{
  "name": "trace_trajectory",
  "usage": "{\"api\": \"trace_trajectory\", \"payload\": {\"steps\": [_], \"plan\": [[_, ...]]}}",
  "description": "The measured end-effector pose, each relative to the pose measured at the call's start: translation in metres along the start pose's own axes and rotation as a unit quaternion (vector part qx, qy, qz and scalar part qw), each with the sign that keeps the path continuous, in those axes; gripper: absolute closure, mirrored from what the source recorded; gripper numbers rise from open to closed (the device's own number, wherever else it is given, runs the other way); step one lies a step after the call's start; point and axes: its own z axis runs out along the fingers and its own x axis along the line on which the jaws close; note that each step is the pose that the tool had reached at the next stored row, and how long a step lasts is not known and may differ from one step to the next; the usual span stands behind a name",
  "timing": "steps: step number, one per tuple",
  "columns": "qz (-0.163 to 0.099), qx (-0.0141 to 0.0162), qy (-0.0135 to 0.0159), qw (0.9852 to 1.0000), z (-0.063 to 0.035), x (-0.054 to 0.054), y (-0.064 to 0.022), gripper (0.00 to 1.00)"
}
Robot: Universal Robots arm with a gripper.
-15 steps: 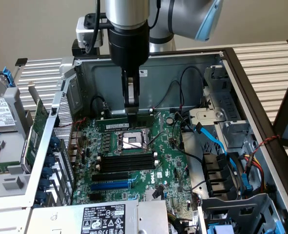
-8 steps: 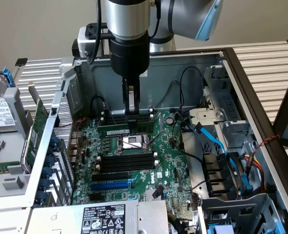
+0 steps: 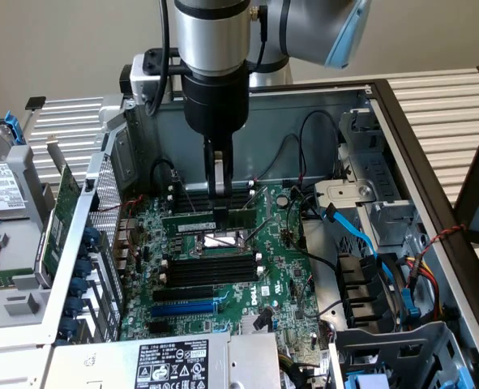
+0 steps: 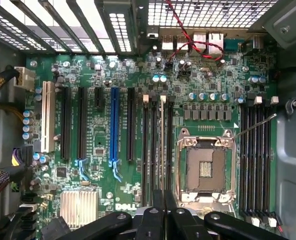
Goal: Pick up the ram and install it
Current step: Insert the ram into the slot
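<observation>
The ram (image 3: 192,220) is a long thin green stick lying level, and my gripper (image 3: 221,209) is shut on it near its middle, straight below the arm. It hangs over the motherboard (image 3: 280,275) near the CPU socket (image 3: 216,241). In the wrist view the ram (image 4: 162,145) is edge-on, a thin pale line running out from between my black fingers (image 4: 154,212). It lines up along the black memory slots (image 4: 153,150) beside the CPU socket (image 4: 206,165). From these views I cannot tell whether it touches a slot.
An upright green expansion card (image 3: 61,215) stands at the exterior view's left by the case wall. Blue and black cables (image 3: 348,225) and drive bays crowd the exterior view's right. A labelled power supply (image 3: 170,365) sits at the front. More memory slots (image 4: 255,160) lie on the socket's other side.
</observation>
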Motion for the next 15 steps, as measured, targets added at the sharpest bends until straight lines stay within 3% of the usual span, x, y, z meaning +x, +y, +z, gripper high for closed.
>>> {"api": "trace_trajectory", "payload": {"steps": [9, 15], "plan": [[0.006, 0.0001, 0.0011, 1.0000, 0.0158, 0.000, -0.0003, 0.88], [0.006, 0.0002, 0.0015, 1.0000, 0.0190, 0.004, -0.0004, 0.88]]}}
